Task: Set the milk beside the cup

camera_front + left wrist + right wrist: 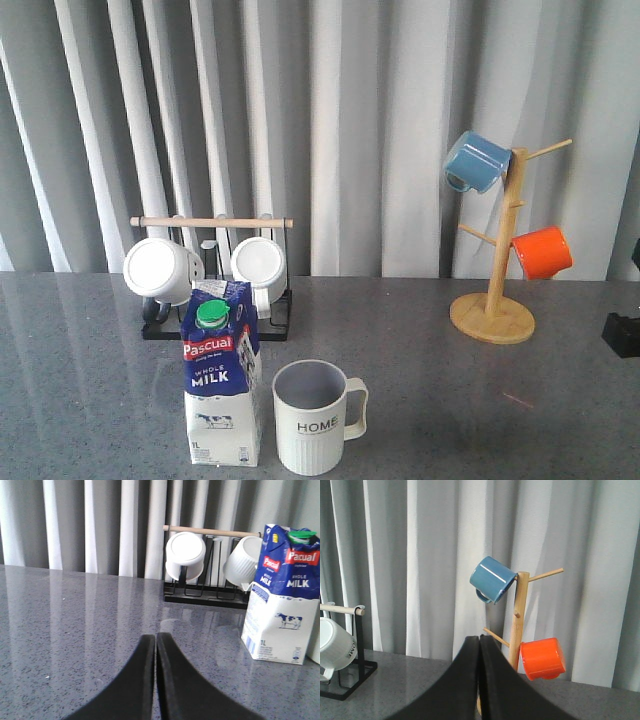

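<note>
Grey speckled table (520, 420), pleated grey curtain (380, 100) behind it

Black wire rack (215, 325) with a wooden top rod sits at the back left, two white mugs on it: left white mug (158, 270) and right white mug (259, 265), both tipped on their sides with bases facing the camera

Wooden mug tree (497, 270) at back right on a round base; blue mug (476, 161) hangs from an upper peg, orange mug (542, 252) from a lower peg on the other side

Milk (221, 375): upright on the table at front left-centre, in front of the rack, green cap toward the camera, red Pascual band and MILK text readable. Nothing is gripping it

Cup (313, 415): upright just beside the milk on its right, handle pointing right, HOME text facing the camera, grey inside. From the front view a thin gap shows between carton and cup, can't confirm whether they touch lower down

Left gripper (155, 645): fingers pressed together, empty, low over bare table, well apart from the milk, which stands off to one side in the left wrist view

Right gripper (479, 645): fingers also pressed together, empty, facing the mug tree

Dark object (622, 335) at the right edge of the front view, too cropped to identify
</note>
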Robot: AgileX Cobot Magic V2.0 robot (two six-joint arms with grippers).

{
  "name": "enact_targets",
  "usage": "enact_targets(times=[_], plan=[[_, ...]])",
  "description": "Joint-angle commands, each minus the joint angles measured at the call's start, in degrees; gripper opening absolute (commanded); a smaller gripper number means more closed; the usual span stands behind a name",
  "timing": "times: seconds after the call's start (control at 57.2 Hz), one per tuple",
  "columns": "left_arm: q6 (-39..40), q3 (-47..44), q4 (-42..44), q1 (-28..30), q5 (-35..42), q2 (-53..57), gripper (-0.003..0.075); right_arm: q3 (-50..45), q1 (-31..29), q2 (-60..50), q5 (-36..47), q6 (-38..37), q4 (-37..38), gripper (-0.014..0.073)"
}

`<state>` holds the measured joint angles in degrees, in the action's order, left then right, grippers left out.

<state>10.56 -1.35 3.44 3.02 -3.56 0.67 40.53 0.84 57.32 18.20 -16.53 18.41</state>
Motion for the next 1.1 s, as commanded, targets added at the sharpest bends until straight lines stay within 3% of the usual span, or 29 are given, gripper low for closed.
enact_targets(times=[0.0,0.979,1.083], plan=[[-1.23,1.10,0.21,0.37,3.17,0.80,-0.0006,1.72,0.17,-0.65,4.05,0.10,-0.01,-0.0008],[-2.00,1.18,0.21,0.30,2.65,0.70,-0.0006,0.44,0.17,-1.11,5.04,0.22,-0.01,-0.0008],[-2.00,1.18,0.21,0.30,2.65,0.70,-0.0006,-2.37,-0.56,-5.34,0.91,3.37,-2.44,-0.0008]])
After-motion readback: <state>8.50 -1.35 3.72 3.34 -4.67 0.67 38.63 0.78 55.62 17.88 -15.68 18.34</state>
